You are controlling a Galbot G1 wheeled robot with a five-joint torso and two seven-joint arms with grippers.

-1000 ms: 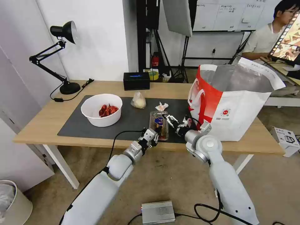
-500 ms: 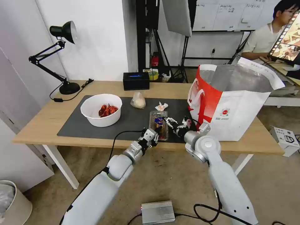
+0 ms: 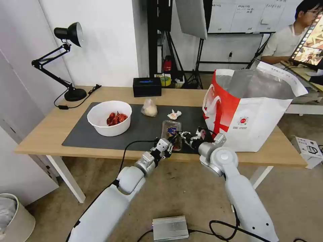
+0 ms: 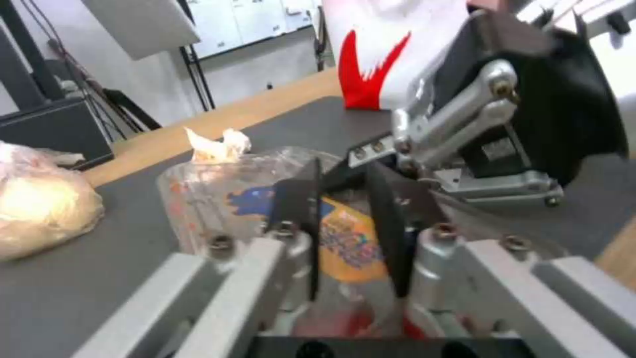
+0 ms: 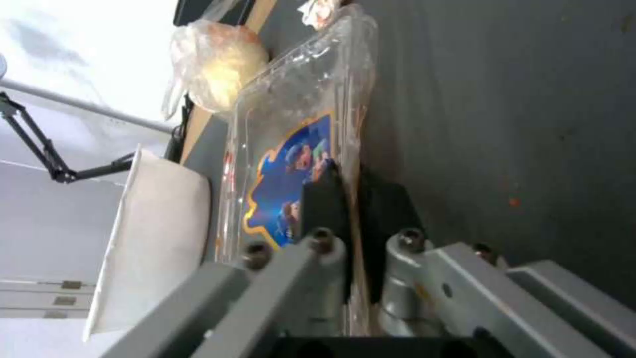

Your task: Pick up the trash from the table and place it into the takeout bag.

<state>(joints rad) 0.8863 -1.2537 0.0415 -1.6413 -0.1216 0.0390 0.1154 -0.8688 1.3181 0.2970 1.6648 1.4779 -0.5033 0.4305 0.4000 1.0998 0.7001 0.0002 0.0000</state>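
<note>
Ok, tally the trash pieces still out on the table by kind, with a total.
Clear clamshell box, pinched by the right hand: 1
Crumpled tissue: 1
Knotted clear bag: 1
White bowl of red shells: 1
Total: 4

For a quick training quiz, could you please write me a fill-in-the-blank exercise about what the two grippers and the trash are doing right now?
1. The left gripper is opening, and the right gripper is shut on the ____.
2. The white bowl holds ____ shells.
3. The crumpled tissue lies on the dark grey ____.
4. The takeout bag stands at the robot's ____ end of the table.

Missing words: clamshell box; red; mat; right
</note>
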